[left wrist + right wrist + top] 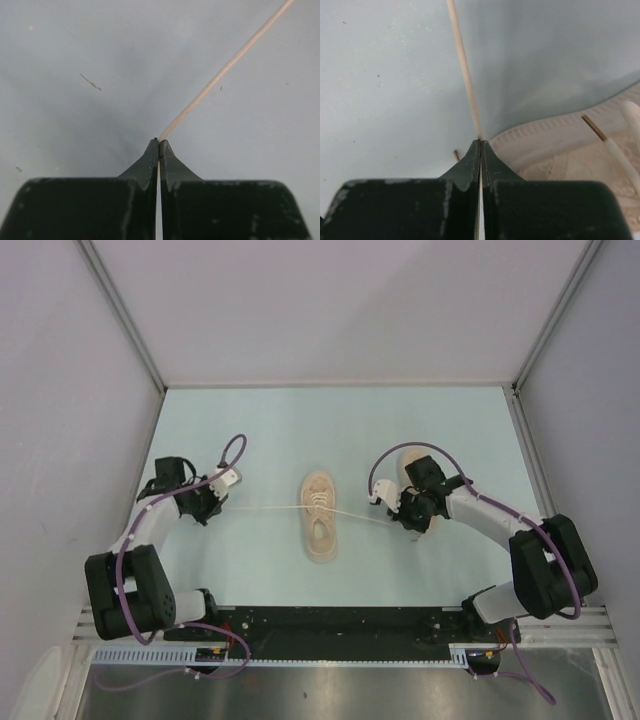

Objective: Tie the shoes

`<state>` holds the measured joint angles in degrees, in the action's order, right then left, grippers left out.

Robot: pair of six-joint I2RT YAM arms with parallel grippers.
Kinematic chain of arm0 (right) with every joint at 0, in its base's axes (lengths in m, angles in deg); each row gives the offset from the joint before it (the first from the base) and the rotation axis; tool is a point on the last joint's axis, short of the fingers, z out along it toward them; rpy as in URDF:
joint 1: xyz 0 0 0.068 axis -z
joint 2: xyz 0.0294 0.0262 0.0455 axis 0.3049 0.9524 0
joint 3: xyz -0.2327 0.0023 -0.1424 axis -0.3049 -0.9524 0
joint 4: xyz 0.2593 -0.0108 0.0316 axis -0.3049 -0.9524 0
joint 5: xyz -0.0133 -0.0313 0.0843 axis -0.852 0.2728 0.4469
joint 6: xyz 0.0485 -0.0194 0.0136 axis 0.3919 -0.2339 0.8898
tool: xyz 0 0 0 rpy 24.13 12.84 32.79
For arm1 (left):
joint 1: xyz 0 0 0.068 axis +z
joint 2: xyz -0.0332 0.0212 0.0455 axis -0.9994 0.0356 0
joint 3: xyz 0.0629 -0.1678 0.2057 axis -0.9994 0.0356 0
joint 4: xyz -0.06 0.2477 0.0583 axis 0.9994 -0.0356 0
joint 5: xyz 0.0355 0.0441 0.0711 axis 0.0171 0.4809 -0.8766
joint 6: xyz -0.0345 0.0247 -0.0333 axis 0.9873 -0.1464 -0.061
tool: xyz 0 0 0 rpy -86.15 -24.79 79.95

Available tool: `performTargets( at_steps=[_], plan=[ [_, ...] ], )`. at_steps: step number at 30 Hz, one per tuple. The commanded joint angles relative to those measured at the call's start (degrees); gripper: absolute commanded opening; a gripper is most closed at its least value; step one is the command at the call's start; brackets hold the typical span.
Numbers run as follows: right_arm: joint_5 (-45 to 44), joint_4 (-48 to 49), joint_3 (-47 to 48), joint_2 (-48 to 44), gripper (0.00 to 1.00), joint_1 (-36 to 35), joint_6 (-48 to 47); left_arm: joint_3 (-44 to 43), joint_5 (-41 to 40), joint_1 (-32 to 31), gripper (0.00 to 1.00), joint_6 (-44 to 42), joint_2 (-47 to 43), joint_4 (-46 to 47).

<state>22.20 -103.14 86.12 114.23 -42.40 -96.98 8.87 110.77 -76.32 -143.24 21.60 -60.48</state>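
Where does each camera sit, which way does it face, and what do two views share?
Top external: above and behind the arms, looking down at the table; both arms show, left gripper and right gripper holding the left lace and right lace stretched from the middle shoe.
Left wrist: on the left arm, facing along its shut fingers at bare table and the left lace.
Right wrist: on the right arm, facing past its shut fingers at the right lace and the second shoe.
Shared: both laces show from the top.

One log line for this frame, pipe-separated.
left gripper: shut on left lace end | right gripper: shut on right lace end | ends: taut, out sideways from middle shoe | second shoe: beside right gripper
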Motion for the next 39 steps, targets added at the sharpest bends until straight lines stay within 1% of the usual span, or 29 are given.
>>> performTargets(
  at_steps=[1, 4, 5, 6, 7, 8, 9, 10, 11, 12, 13, 14, 15, 17, 19, 20, 21, 24, 27, 29, 32, 37, 39],
  plan=[
    [-2.91, 3.33, -0.16, 2.0, 0.0, -2.77, 2.26, 1.94, -3.88, -1.17, 0.0, -1.57, 2.88, 3.7],
    [-3.18, 4.21, -0.07, 3.58, 0.0, -4.44, 2.79, 3.87, -4.14, -4.16, 0.0, -2.0, 4.36, 4.41],
    [-3.09, 4.47, -0.07, 4.19, 0.06, -4.88, 3.05, 4.05, -4.58, -5.13, 0.0, -1.83, 4.9, 4.33],
    [-3.18, 4.47, -0.07, 4.37, 0.12, -5.24, 3.23, 3.79, -4.93, -7.4, 0.0, -0.87, 5.6, 4.07],
    [-3.0, 4.56, 0.02, 4.46, 0.18, -5.67, 3.4, 2.92, -5.2, -8.29, 0.06, -0.17, 6.65, 3.19],
    [-2.48, 3.86, 0.63, 4.2, 0.37, -6.2, 3.67, 2.39, -4.59, -8.91, 0.14, 0.36, 6.92, 2.49],
    [-2.3, 3.42, 1.15, 4.03, 0.46, -6.38, 3.93, 1.86, -3.54, -9.26, 0.31, 1.33, 6.75, 1.87],
    [-2.04, 3.16, 1.6, 3.59, 0.53, -6.38, 4.45, 1.07, -2.4, -9.27, 0.37, 1.6, 6.57, 0.82],
    [-1.16, 2.54, 2.9, 3.32, 0.62, -5.95, 5.94, 0.8, -0.39, -9.27, 0.4, 1.42, 5.27, 0.29],
    [-0.37, 2.28, 3.61, 2.19, 0.64, -5.51, 6.56, 0.54, 1.02, -9.27, 0.44, 0.29, 4.38, -0.41],
    [0.59, 1.93, 4.32, 1.66, 0.65, -5.07, 7.35, 0.1, 2.69, -9.18, 0.46, -0.76, 2.89, -2.33],
    [2.86, 1.66, 5.11, 1.04, 0.66, -3.93, 9.1, -0.08, 7.58, -9.0, 0.47, -2.08, 0.1, -3.4],
    [4.19, 1.57, 6.25, 0.17, 0.68, -3.49, 10.16, -0.08, 9.54, -9.09, 0.51, -4.62, -1.5, -4.19],
    [7.35, 1.48, 7.22, -0.28, 0.68, -3.04, 11.4, 0.01, 13.85, -9.7, 0.54, -5.52, -3.62, -4.38],
    [8.25, 2.01, 8.1, 0.59, 0.67, -3.83, 12.63, -0.43, 13.96, -13.29, 0.54, -4.82, -4.33, -3.15],
    [9.12, 3.14, 8.36, 1.12, 0.66, -4.09, 13.59, -0.69, 13.7, -14.61, 0.53, -4.38, -3.81, -2.01],
    [9.82, 3.5, 8.72, 1.91, 0.65, -4.53, 15.17, -1.04, 13.52, -17.15, 0.52, -2.55, -2.15, -1.65],
    [12.73, 5.52, 9.77, 4.72, 0.63, -4.45, 18.16, -2.89, 14.48, -21.38, 0.52, 1.67, 1.29, -1.12],
    [14.66, 7.28, 10.04, 7.18, 0.6, -4.45, 21.15, -2.81, 14.49, -24.46, 0.51, 5.01, 4.63, 1.15],
    [15.71, 8.59, 10.13, 8.59, 0.58, -4.45, 23.08, -2.02, 13.35, -25.96, 0.5, 6.16, 6.74, 2.13],
    [16.86, 10.09, 10.21, 9.82, 0.56, -4.54, 25.37, -1.84, 13.69, -27.37, 0.49, 8.1, 9.72, 3.01],
    [18.18, 11.24, 10.3, 12.02, 0.53, -4.54, 27.75, -1.57, 14.75, -28.25, 0.47, 12.14, 11.67, 6.51],
    [18.62, 11.94, 10.3, 12.63, 0.52, -4.54, 28.62, -1.57, 14.84, -28.77, 0.45, 13.37, 12.28, 7.49]
  ],
)
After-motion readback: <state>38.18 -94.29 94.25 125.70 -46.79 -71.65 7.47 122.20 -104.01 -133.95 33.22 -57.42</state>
